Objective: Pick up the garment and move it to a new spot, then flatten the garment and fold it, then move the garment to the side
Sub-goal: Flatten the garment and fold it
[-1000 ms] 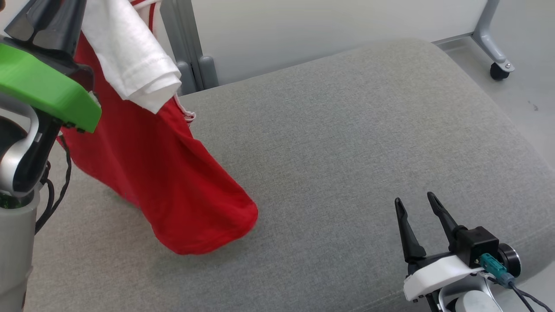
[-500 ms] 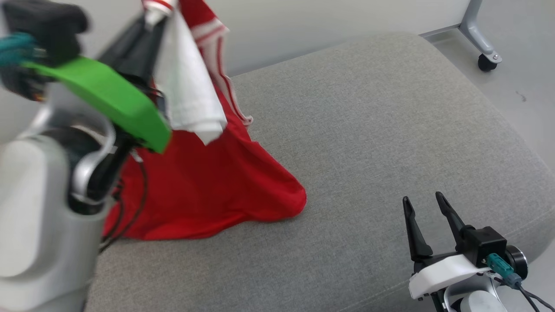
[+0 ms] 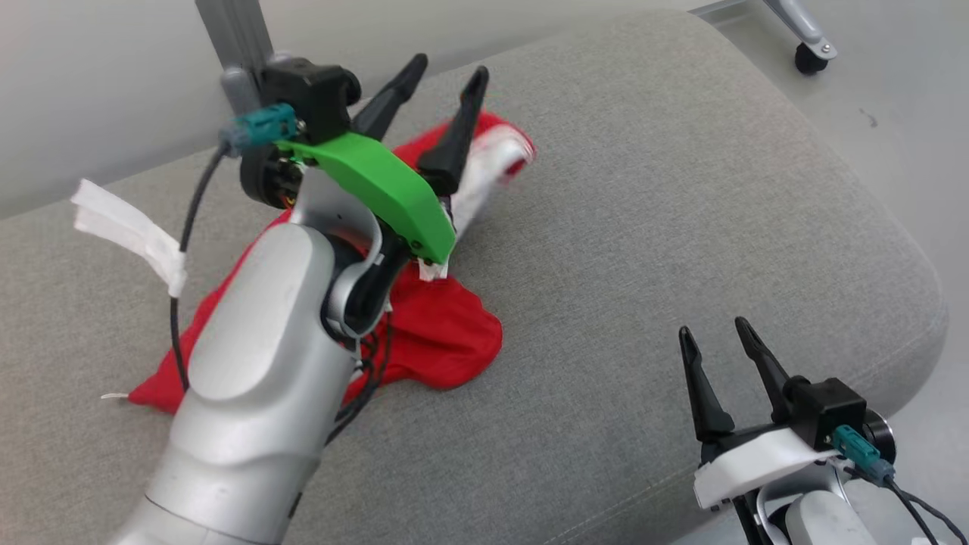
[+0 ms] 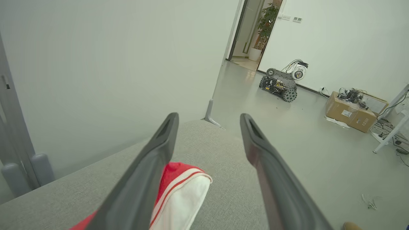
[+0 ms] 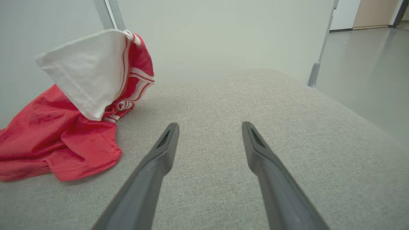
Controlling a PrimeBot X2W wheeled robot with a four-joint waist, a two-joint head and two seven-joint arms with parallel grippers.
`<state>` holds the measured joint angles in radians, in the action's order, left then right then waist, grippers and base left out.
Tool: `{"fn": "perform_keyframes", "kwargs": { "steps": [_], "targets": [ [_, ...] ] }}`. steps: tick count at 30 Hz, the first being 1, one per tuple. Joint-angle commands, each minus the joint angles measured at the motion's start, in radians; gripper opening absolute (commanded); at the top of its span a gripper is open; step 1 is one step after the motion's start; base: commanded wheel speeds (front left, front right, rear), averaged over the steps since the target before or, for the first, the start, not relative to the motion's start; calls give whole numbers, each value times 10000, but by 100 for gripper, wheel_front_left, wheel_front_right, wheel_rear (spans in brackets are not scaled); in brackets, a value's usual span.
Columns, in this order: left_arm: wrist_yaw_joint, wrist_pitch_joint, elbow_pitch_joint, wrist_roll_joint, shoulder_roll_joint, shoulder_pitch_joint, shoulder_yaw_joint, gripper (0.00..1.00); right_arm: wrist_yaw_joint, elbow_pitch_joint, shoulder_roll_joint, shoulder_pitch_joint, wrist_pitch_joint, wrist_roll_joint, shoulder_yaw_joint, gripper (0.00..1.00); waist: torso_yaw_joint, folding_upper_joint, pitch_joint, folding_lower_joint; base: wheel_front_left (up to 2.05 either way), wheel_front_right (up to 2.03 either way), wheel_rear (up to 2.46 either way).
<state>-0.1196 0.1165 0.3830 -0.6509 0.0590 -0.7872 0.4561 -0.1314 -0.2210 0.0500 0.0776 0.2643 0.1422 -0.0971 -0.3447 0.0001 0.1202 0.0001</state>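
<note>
— Grey cushion (image 3: pixel 643 189), head view: what is listed?
— Item one, garment (image 3: pixel 447 341): red with white trim, heaped on the left half and reaching toward the far edge. Changed: a moment ago it hung from the left end effector (image 3: pixel 450 68). Now it is released, and those fingers stand spread above it, holding nothing. The move to a new spot reads as done; flattening comes next, by my judgement.
— Item two?
— Right end effector (image 3: pixel 713 329): fingers apart, empty, at the near right corner, well apart from the cloth. In the way: left arm (image 3: pixel 265 363), over the heap and hiding its middle. Off the cushion: grey post (image 3: pixel 235 38) past the far edge, castor (image 3: pixel 808 59) on the floor.
— Left wrist view?
— White sleeve (image 4: pixel 185 204) with red stripes, partly under one finger. Open floor beyond, with a wheeled rover (image 4: pixel 281 84) and a cardboard box (image 4: pixel 351 111); neither bears on the work.
— Right wrist view?
— Garment at the left, sleeve peaked up, body bunched. Bare cushion lies between it and the fingers. Hem and corners are hard to pick out in the rumpled layers.
</note>
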Motion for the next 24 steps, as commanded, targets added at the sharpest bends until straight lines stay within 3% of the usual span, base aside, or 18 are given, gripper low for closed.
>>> {"fn": "perform_keyframes", "kwargs": {
  "steps": [1,6,16,20,24],
  "targets": [
    [-35,-267,-158,-202,-9,368,122,100,14,-42,6,-203,2,-52,43,100,-69,-1,12,-1,0,0,0],
    [332,-1084,-1148,-249,128,1779,151,100,15,-18,10,-556,2,-154,374,100,124,-1,-197,-1,0,0,0],
    [2200,-3159,-2595,835,1320,5565,-673,100,14,148,7,-753,2,-632,640,100,1006,-1,-402,-1,0,0,0],
    [2893,-3753,-2854,1215,1344,6868,-1469,100,15,250,18,-841,2,-805,761,100,1263,-1,-563,-1,0,0,0],
    [3112,-3811,-3248,1899,1175,7925,-2376,100,14,356,7,-1048,2,-1041,863,100,1613,-1,-720,-1,0,0,0]
  ]
}}
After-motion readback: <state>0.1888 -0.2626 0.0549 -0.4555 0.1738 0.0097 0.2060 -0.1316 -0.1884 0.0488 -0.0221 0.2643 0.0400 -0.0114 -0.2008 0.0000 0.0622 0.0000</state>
